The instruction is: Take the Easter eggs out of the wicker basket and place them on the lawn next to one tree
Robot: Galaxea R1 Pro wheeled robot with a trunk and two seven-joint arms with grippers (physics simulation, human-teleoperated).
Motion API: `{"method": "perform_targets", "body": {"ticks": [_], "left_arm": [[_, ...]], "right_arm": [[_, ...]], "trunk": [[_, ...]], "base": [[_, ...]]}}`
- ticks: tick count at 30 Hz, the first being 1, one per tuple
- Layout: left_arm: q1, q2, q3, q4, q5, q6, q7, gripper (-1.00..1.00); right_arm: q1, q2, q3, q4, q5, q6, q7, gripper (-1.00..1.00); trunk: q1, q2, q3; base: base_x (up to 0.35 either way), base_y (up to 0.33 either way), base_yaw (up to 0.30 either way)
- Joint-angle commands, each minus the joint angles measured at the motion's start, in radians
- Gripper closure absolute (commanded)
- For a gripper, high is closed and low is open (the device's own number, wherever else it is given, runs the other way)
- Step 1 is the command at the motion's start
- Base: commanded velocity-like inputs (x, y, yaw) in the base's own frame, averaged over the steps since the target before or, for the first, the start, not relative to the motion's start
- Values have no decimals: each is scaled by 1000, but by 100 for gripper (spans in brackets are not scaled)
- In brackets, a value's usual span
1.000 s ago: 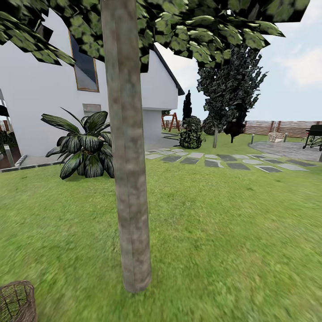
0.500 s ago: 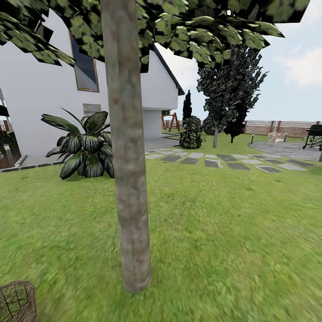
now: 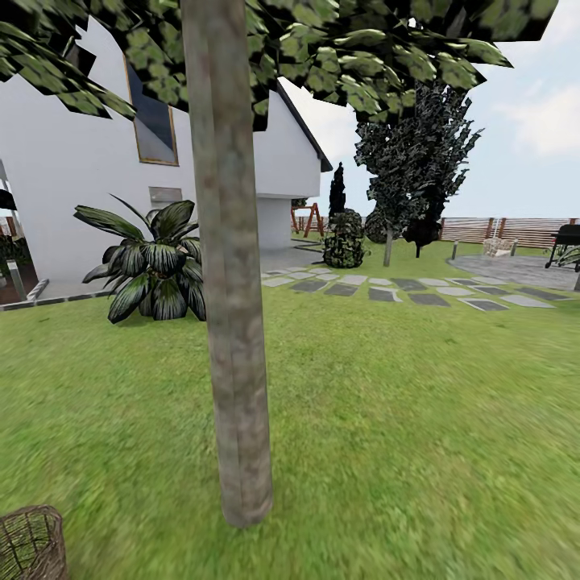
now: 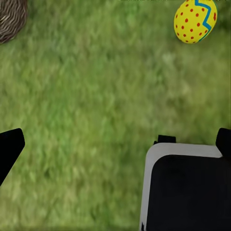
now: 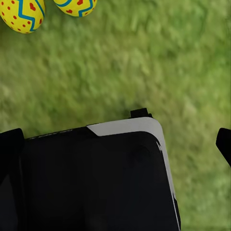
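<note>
One egg point(image 4: 195, 20) is seen lying on the lawn point(image 4: 96, 96) ahead of the left gripper point(image 4: 115, 144), whose fingers are spread apart and empty. Two eggs point(image 5: 21, 14) lie ahead of the right gripper point(image 5: 118, 139), likewise apart. All appear laid by the tree point(image 3: 229, 322), as required; the basket point(image 3: 31, 544) stands near

Bright, even daylight without cast shadows; lawn point(image 3: 419, 419) smeared soft nearby, coarse blurred grass in both wrist views.
</note>
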Motion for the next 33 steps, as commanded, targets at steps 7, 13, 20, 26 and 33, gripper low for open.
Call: {"method": "perform_targets", "body": {"ticks": [7,13,20,26,33], "left_arm": [[-2,-3,0,-1,8,-2,0,-100],[-3,-4,1,-1,9,-3,0,-100],[-2,-3,0,-1,10,-3,0,-100],[-3,-2,0,-1,10,-3,0,-100],[-3,-2,0,-1,10,-3,0,-100]], "right_arm": [[-1,-1,-8,4,10,-6,2,-100],[-1,-1,-8,4,10,-6,2,-100],[-1,-1,-9,4,10,-6,2,-100],[-1,-1,-9,4,10,-6,2,-100],[-1,-1,-8,4,10,-6,2,-100]], "trunk": [[0,-1,0],[0,-1,0],[0,-1,0],[0,-1,0],[0,-1,0]], "base": [[0,0,0],[0,0,0],[0,0,0],[0,0,0],[0,0,0]]}}
